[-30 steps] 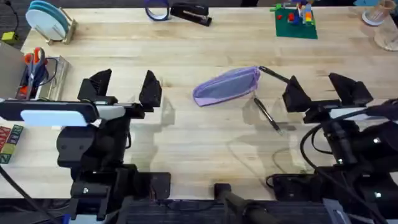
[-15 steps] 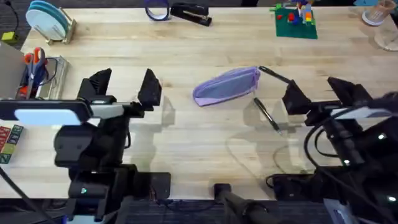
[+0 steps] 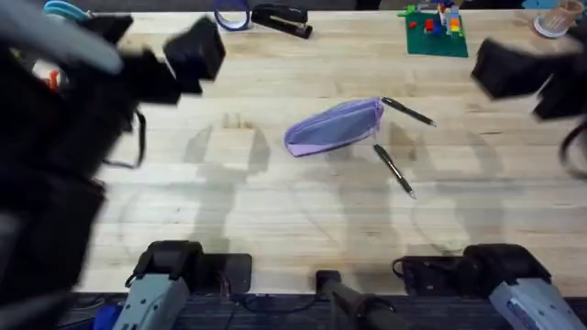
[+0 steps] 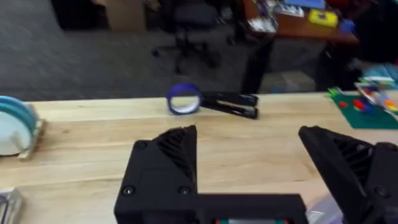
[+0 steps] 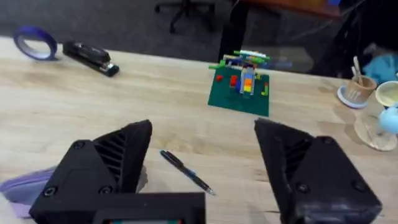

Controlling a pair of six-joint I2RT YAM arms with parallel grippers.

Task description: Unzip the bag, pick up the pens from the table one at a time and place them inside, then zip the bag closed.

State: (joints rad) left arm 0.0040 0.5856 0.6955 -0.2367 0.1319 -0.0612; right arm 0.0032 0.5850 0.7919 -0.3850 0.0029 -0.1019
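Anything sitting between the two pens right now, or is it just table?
Overhead, only bare table separates the upper pen from the lower pen. The bag lies just beside that gap; its right tip reaches toward it.

I'm working in what looks like an office or lab room: a butcher-block surface (image 3: 275, 211) stands on grey carpet (image 4: 81, 62), with a wheeled office chair (image 4: 189, 28) and a cluttered desk (image 4: 298, 22) behind it. Test props line the far edge: a black stapler (image 4: 231, 104), a tape roll (image 4: 183, 99), a toy-brick build (image 5: 241, 84), a plate rack (image 4: 15, 127).
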